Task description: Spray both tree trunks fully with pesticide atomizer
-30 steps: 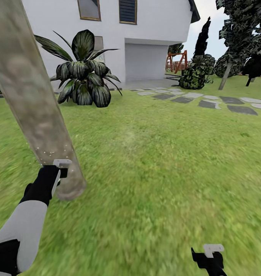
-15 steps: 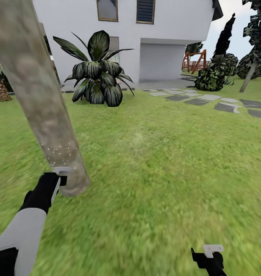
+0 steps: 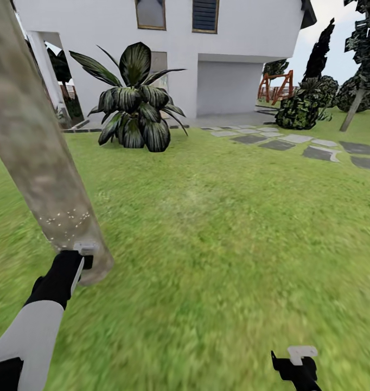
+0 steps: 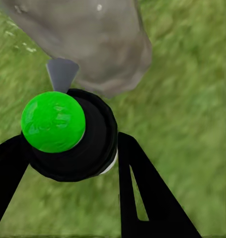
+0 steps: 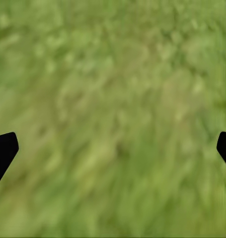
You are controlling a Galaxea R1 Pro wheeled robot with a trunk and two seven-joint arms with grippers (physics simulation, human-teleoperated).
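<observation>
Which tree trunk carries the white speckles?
The thick grey-beige tree trunk beside the left pincer, dotted near its base; the thin far trunk at right shows none.

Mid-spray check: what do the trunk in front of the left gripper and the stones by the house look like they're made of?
Tree trunk: looks like smooth bark, matte, mottled grey-beige; small white specks sit near its base. Stepping stones: probably cut stone or concrete, flat matte grey slabs set into the grass. It's a render, so both are guesses from texture.
</observation>
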